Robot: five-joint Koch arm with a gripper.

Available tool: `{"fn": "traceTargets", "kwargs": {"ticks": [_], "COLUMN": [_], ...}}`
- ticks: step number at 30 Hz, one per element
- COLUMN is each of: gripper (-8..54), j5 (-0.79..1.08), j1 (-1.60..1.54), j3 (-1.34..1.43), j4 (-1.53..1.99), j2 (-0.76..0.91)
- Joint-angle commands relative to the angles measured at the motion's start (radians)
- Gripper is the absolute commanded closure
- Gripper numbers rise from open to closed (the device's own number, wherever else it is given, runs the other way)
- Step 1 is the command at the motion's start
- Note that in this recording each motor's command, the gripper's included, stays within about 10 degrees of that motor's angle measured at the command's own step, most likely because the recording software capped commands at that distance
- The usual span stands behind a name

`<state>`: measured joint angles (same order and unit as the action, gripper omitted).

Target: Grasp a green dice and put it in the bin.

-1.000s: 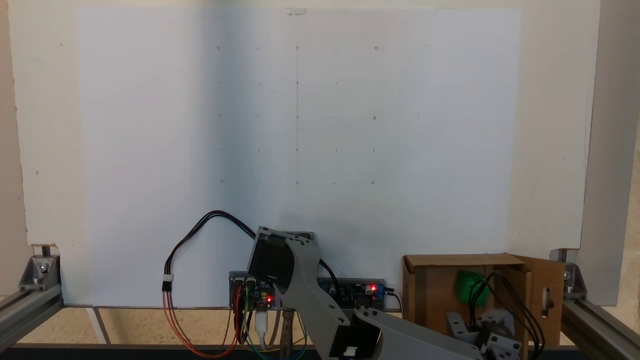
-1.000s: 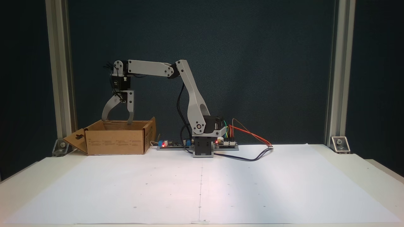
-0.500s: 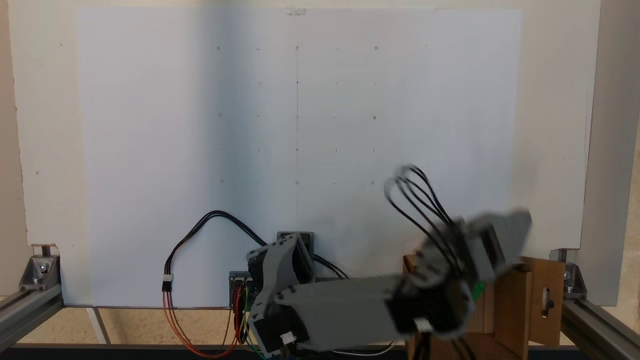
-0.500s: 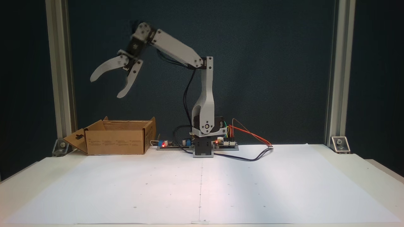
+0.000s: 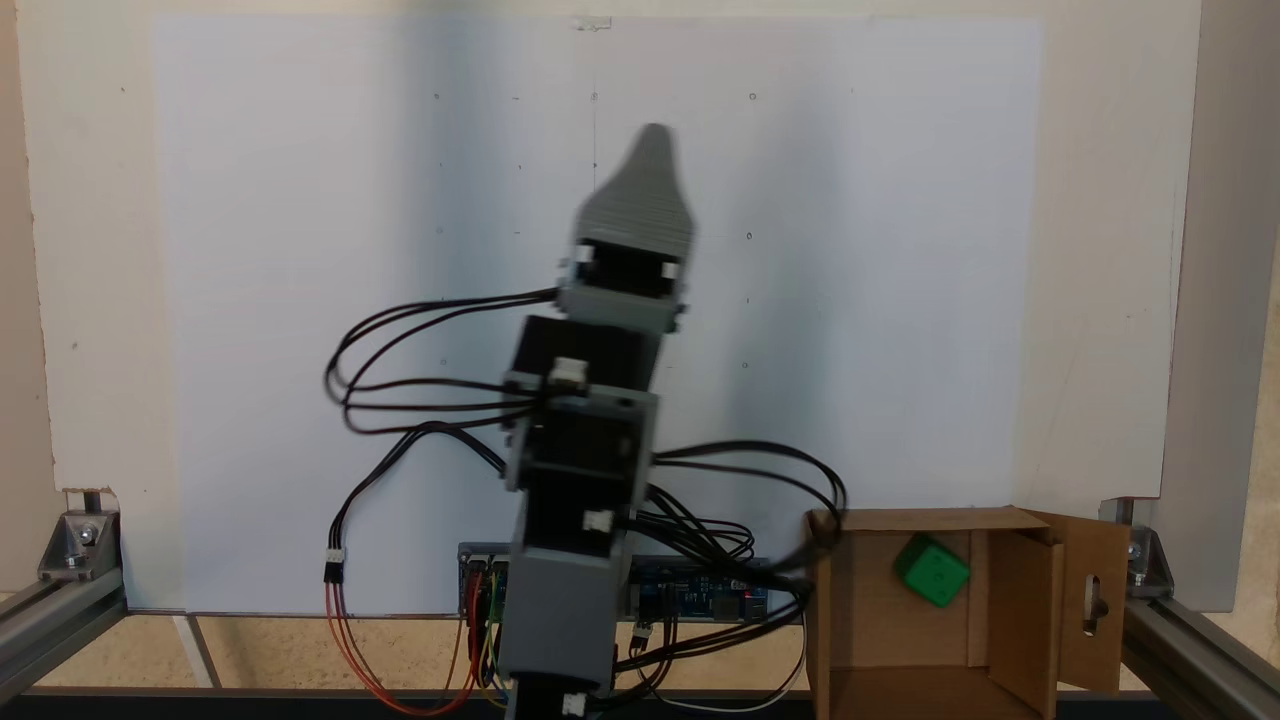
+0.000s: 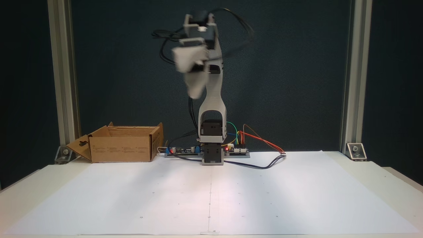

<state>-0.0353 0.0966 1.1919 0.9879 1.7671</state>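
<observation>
Our white paper sheet (image 5: 300, 300) covers the table under a dark backdrop, and at its back edge the arm (image 6: 213, 96) stands tall over its base, folded up above the control boards (image 6: 178, 151) and the loose black cables (image 5: 420, 330). To one side of the base, at the left in a fixed view (image 6: 122, 143) and at the lower right in a fixed view (image 5: 900, 610), sits the bin, a brown cardboard box with its flaps spread, one flap cut with a slot. The gripper (image 5: 652, 145) is raised high over the sheet and blurred; the jaws lie one behind the other for both cameras, so we cannot tell whether they stand apart or together, though nothing green shows between them. The green dice (image 5: 932, 570) lies inside the bin, near its far wall, tilted on a corner or edge as far as we can judge. The relation that matters: the dice is down in the box, well apart from the gripper and off to the bin's side of the base, while the gripper points out over the sheet. We judge the drop made and the task as good as done.
</observation>
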Motion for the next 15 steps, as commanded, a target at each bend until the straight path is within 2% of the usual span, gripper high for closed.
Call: {"fn": "traceTargets", "kwargs": {"ticks": [1,11,15], "gripper": [1.5,1.4,0.8], "j5": [-0.038,-0.028,-0.031], "j1": [-0.057,-0.083,-0.081], "j3": [0.049,0.744,0.871], "j4": [-0.118,-0.607,-0.785], "j2": [0.074,0.385,0.500]}}
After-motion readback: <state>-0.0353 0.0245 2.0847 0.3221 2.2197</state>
